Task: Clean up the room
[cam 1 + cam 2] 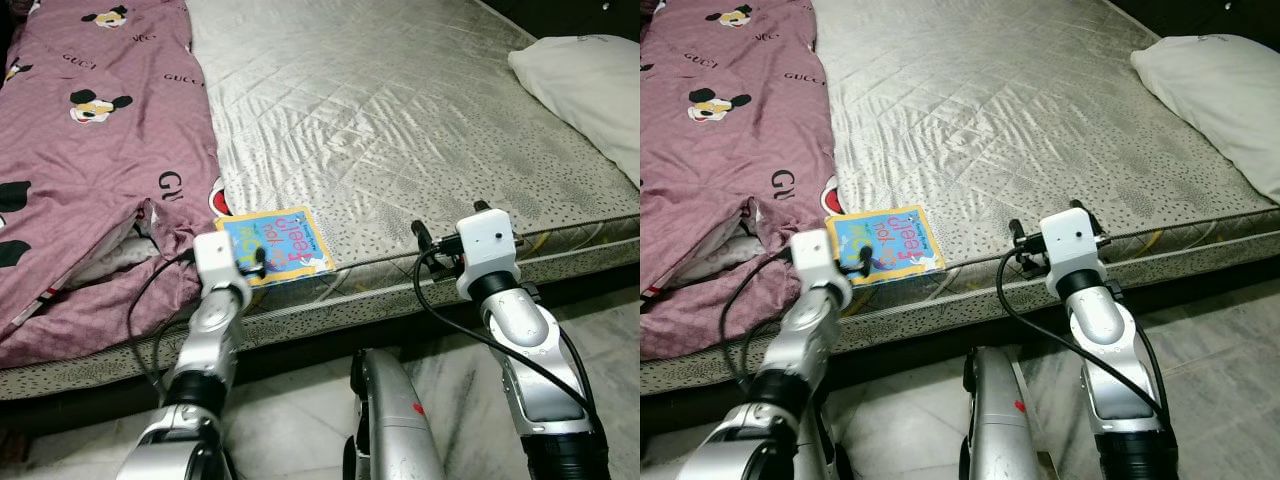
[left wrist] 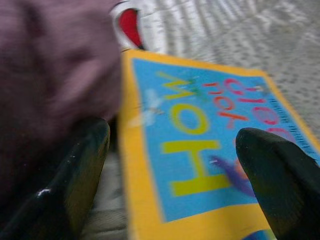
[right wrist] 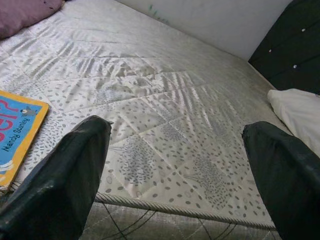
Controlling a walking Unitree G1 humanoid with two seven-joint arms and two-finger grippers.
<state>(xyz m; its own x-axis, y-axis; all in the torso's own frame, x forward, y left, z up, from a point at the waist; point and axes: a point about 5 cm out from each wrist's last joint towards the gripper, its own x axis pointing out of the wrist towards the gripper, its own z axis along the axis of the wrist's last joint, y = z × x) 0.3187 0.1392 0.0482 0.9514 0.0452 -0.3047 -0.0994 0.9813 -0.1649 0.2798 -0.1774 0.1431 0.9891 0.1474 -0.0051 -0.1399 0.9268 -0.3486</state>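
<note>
A: Starting at the left: purple blanket [image 1: 90, 150], cartoon-mouse print, rumpled over that side of the mattress [image 1: 400, 110], hanging a little past the near edge.

B: And just beside its hem?

A: Picture book [image 1: 272, 245], blue cover with yellow border, flat at the near edge of the mattress, one corner touching the blanket or tucked under it. Hard to tell which.

B: Left gripper [image 2: 170, 175]?

A: Right at the book's near end. Fingers [image 2: 82, 165] spread wide in the left wrist view, one on the blanket side, the other over the cover. Nothing pinched between them yet.

B: So, the step in hand?

A: Likely lining up to pick the book off the bed, as part of tidying. Not grasped so far.

B: Next move, then?

A: Probably sliding one finger under the book's near edge and one over the cover, then closing. Thin and flat on soft fabric, so a low, shallow approach needed; risk of snagging the blanket hem along with it.

B: Further right?

A: Right gripper [image 3: 175, 175] hovering over the bare mattress edge, fingers wide apart, holding nothing, well clear of the book. White pillow [image 1: 590, 85] at the far right of the bed, untouched.
</note>
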